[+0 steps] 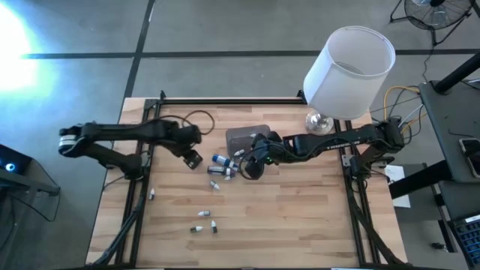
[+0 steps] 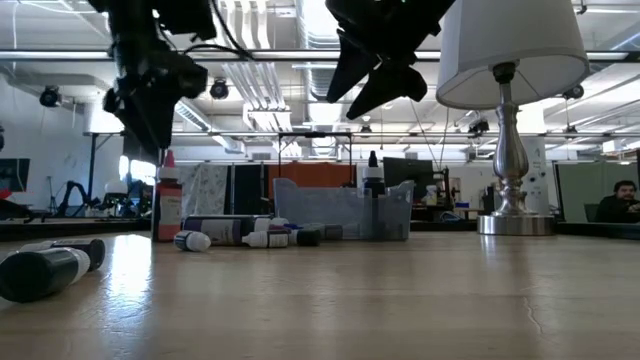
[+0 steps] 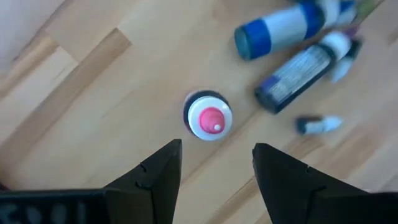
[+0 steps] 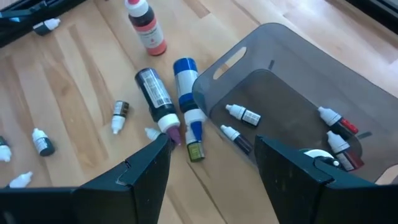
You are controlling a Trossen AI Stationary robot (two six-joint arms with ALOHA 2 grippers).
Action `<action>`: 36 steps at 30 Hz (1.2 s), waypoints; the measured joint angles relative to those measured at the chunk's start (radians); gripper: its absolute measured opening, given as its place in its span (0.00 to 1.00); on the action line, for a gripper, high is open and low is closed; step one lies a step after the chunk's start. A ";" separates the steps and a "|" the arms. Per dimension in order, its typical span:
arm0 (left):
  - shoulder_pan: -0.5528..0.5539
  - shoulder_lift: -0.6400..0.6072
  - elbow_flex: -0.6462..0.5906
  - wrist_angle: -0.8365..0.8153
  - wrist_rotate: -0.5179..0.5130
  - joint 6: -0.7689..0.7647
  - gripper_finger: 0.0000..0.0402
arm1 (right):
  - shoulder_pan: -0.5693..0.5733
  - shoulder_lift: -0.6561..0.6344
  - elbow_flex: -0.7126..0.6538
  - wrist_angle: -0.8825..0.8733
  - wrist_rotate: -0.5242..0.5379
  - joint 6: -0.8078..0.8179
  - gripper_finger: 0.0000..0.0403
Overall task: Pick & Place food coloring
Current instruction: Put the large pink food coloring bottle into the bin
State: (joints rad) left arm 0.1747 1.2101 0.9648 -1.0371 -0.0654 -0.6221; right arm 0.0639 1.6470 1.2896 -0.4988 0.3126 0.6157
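An upright red-capped food coloring bottle (image 3: pixel 209 119) stands on its base on the table, right below my open left gripper (image 3: pixel 216 163); the low view shows the gripper (image 2: pixel 150 110) hovering above the bottle (image 2: pixel 168 205). A blue-capped tube (image 4: pixel 185 84) and a dark tube (image 4: pixel 154 94) lie flat beside the grey tub (image 4: pixel 323 81). Several tiny bottles (image 4: pixel 244 114) lie inside the tub. More tiny bottles (image 1: pixel 204 214) lie scattered toward the near edge. My right gripper (image 4: pixel 211 163) is open and hangs above the tub's near corner (image 1: pixel 251 166).
A lamp with a white shade (image 1: pixel 349 71) and a metal base (image 1: pixel 320 122) stands at the far right of the table. A dark tube (image 2: pixel 45 270) lies close to the low camera. Bare wood shows at the near right (image 1: pixel 300 225).
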 joint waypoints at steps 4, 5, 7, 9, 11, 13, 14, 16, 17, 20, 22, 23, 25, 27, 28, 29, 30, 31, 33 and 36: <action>-0.011 0.123 0.101 -0.077 -0.004 0.161 0.43 | 0.006 0.000 0.000 0.000 -0.004 0.006 0.56; -0.016 0.146 0.123 -0.092 -0.005 0.219 0.43 | 0.008 0.000 0.000 0.000 -0.004 0.005 0.56; -0.033 0.179 0.165 -0.122 -0.004 0.345 0.43 | 0.012 0.000 0.000 -0.001 -0.007 0.003 0.56; -0.058 0.185 0.194 -0.138 -0.005 0.483 0.43 | 0.015 0.000 0.000 -0.003 -0.007 0.001 0.56; -0.090 0.168 0.205 -0.142 -0.004 0.634 0.43 | 0.018 0.000 0.000 -0.006 -0.007 -0.013 0.56; -0.112 0.143 0.202 -0.142 -0.006 0.753 0.43 | 0.021 0.000 0.000 -0.010 -0.006 -0.029 0.56; -0.117 0.130 0.197 -0.143 -0.008 0.791 0.43 | 0.022 0.000 0.000 -0.014 -0.004 -0.034 0.56; -0.118 0.115 0.192 -0.148 -0.018 0.843 0.43 | 0.022 0.000 0.000 -0.023 0.000 -0.045 0.56; -0.117 0.111 0.191 -0.142 -0.026 0.869 0.43 | 0.022 0.000 -0.001 -0.023 0.001 -0.051 0.56; -0.116 0.111 0.178 -0.107 -0.112 0.931 0.43 | 0.021 0.000 -0.001 -0.021 0.017 -0.073 0.56; -0.115 0.116 0.163 -0.059 -0.144 0.963 0.43 | 0.021 0.000 -0.002 -0.021 0.035 -0.084 0.56; -0.115 0.120 0.156 -0.047 -0.141 0.977 0.43 | 0.021 0.000 -0.002 -0.022 0.035 -0.092 0.56; -0.115 0.135 0.144 -0.050 -0.130 0.994 0.43 | 0.021 0.000 -0.003 -0.022 0.035 -0.096 0.56; -0.116 0.141 0.133 -0.062 -0.124 0.990 0.43 | 0.021 0.000 -0.003 -0.022 0.035 -0.100 0.56; -0.116 0.142 0.126 -0.062 -0.116 0.988 0.43 | 0.021 0.000 -0.003 -0.022 0.035 -0.103 0.56; -0.115 0.142 0.120 -0.061 -0.111 0.988 0.43 | 0.021 0.000 -0.005 -0.021 0.036 -0.107 0.56; -0.112 0.142 0.114 -0.057 -0.111 0.989 0.43 | 0.021 0.000 -0.007 -0.022 0.036 -0.111 0.56; -0.110 0.142 0.108 -0.051 -0.111 0.989 0.43 | 0.021 0.000 -0.009 -0.022 0.036 -0.116 0.56; -0.104 0.142 0.099 -0.031 -0.111 0.988 0.43 | 0.021 0.000 -0.015 -0.021 0.038 -0.123 0.56; -0.097 0.142 0.078 -0.004 -0.111 0.987 0.43 | 0.020 0.000 -0.022 -0.019 0.038 -0.123 0.56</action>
State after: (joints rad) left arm 0.0776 1.3518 1.0428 -1.0412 -0.1768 0.3653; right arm 0.0841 1.6470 1.2679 -0.5182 0.3509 0.4931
